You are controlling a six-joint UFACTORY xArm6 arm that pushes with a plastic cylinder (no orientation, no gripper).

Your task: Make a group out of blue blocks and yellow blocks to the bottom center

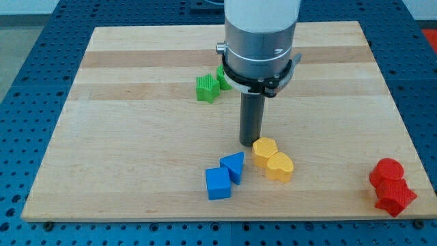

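Observation:
My tip rests on the board just above and left of two yellow blocks. The upper yellow block touches or nearly touches the tip; the lower yellow heart-like block sits against it to the lower right. A blue triangular block lies just left of the yellow pair, and a blue cube sits against it at the lower left. All of these are near the bottom centre of the wooden board.
A green block lies above centre, with a second green block partly hidden behind the arm's body. Two red blocks, an upper one and a lower one, sit at the board's bottom right corner.

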